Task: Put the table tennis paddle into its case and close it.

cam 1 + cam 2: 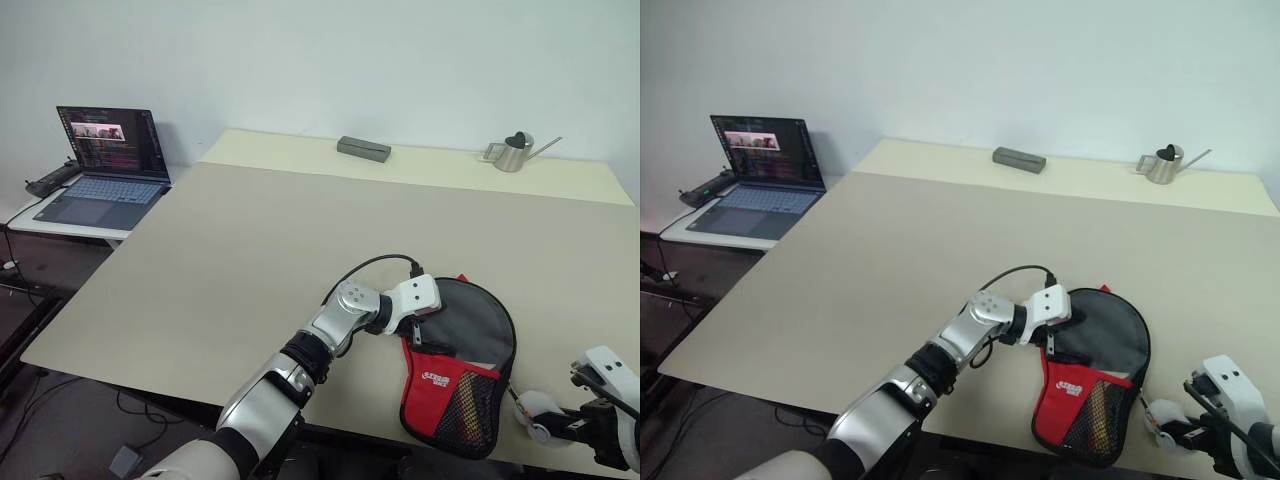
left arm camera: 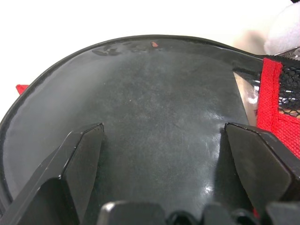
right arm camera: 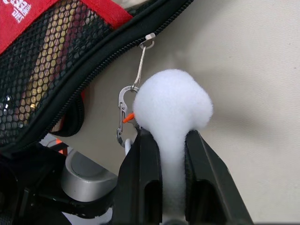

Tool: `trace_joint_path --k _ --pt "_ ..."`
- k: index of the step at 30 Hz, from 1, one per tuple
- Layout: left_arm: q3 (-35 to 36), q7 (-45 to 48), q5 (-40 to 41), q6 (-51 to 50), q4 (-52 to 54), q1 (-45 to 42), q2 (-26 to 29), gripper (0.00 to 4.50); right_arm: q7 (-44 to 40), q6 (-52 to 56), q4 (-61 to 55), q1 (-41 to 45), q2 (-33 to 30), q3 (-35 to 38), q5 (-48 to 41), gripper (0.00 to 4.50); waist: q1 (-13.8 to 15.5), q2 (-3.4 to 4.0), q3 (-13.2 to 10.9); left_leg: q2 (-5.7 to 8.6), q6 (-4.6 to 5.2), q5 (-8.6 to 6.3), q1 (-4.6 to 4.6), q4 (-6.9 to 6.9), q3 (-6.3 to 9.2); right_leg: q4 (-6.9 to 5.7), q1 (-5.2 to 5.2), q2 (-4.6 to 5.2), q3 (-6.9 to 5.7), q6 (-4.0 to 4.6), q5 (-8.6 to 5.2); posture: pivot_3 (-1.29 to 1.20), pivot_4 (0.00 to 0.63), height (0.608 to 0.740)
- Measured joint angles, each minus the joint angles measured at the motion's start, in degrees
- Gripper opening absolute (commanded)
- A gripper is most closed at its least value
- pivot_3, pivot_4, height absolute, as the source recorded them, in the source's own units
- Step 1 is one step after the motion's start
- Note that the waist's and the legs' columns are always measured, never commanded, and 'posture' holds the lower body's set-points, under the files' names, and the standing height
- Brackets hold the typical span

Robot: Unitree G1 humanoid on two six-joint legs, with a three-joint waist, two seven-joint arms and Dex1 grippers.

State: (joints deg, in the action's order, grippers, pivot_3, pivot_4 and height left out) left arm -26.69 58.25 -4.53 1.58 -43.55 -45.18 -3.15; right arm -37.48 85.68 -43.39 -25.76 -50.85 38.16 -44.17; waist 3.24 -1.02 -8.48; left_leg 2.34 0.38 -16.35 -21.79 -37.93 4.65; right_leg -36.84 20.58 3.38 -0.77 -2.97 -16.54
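Note:
The case [image 1: 462, 365] lies flat near the table's front right edge, with its black round part away from me and its red lower part and mesh pocket [image 3: 42, 61] toward me. Tan and red stripes of the table tennis paddle's handle [image 3: 47, 44] show through the mesh, and a tan wedge of the paddle shows through the clear window above the red part. My left gripper [image 1: 414, 333] is open, its fingers [image 2: 82, 154] spread over the black round part [image 2: 159, 108] at the case's left edge. My right gripper [image 3: 163, 136] is shut on the white pom-pom pull [image 3: 173, 101], which is clipped to the zip slider [image 3: 149, 39] at the case's lower right.
The beige table [image 1: 250, 260] stretches wide to the left and beyond the case. A grey block [image 1: 363, 149] and a small metal watering can [image 1: 515, 152] stand at the far edge. An open laptop [image 1: 105, 160] sits on a side table at far left.

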Motion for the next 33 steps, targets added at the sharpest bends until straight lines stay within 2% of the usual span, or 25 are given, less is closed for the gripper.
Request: trace_joint_path --k 16,25,30,33 --pt "-0.78 0.50 0.00 0.08 0.00 0.17 -0.88 4.50 -4.45 -7.19 0.92 -8.12 -3.05 2.11 0.05 0.15 1.04 -0.02 0.01 0.14 0.02 -0.11 -0.02 0.01 0.22 0.04 -0.13 0.07 -0.01 -0.05 -0.27 0.00 0.150 0.740" --pt "-0.80 -0.07 0.00 0.07 -0.01 0.21 -0.69 4.50 -1.92 -6.87 2.61 -4.61 -2.79 -1.28 0.33 0.15 0.87 -0.05 0.01 0.14 0.02 -0.11 0.10 -0.04 0.21 -0.03 -0.22 0.07 0.02 -0.05 -0.28 0.00 0.150 0.740" --pt "-0.79 -0.14 0.00 0.07 -0.07 0.17 -0.41 4.50 -0.36 -4.51 4.63 -0.94 -0.95 -0.98 0.08 1.73 0.48 -0.11 0.04 0.13 0.02 -0.11 0.20 -0.05 0.21 -0.03 -0.33 0.07 0.04 -0.21 -0.37 0.00 0.150 0.740" --pt "-0.79 -0.15 0.00 0.07 -0.07 0.17 -0.40 4.50 0.19 -2.70 6.05 0.15 -0.29 0.20 0.05 2.83 0.46 -0.11 0.04 0.13 0.02 -0.11 0.20 -0.05 0.21 -0.03 -0.33 0.07 0.05 -0.18 -0.35 0.00 0.150 0.740"
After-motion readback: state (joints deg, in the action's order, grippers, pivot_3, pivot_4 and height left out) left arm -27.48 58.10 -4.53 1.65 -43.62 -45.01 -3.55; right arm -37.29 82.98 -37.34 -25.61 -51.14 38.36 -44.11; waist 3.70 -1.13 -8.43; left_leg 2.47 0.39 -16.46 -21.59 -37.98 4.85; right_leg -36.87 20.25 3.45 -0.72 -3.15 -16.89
